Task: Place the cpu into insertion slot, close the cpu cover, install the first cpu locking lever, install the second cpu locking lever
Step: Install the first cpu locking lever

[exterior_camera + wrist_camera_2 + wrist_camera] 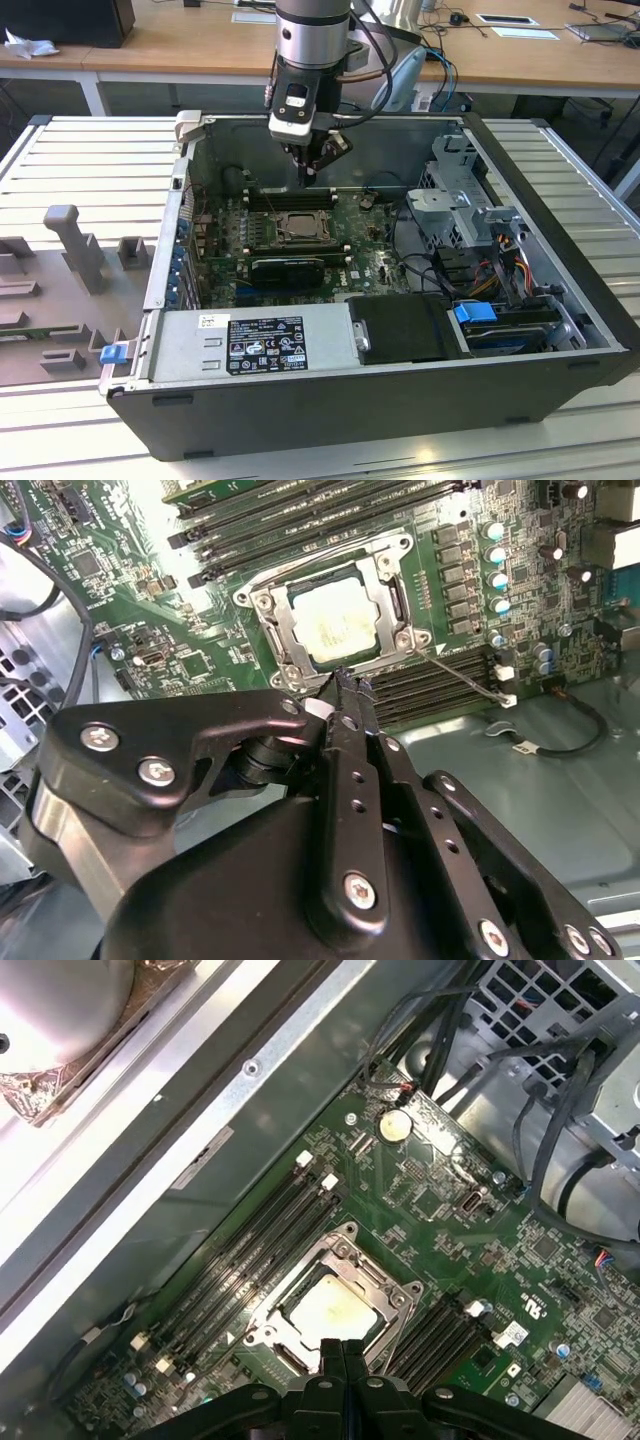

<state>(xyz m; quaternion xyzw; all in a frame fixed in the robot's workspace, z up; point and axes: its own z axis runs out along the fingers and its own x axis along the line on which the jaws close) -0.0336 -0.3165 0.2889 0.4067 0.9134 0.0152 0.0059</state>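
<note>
My arm [312,30] hangs straight down from above. The claw [311,172] points downward, its fingers [350,742] pressed together at the tips, with nothing gripped between them in both wrist views.

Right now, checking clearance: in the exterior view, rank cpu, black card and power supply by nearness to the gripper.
1. cpu, in its socket, closest to the gripper.
2. black card, beside the socket.
3. power supply, along the case wall nearest the camera.

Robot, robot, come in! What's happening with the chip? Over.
Gripper shut, hovering at cpu cover edge. Cpu seated under it. One thin lever sticking out.
</note>
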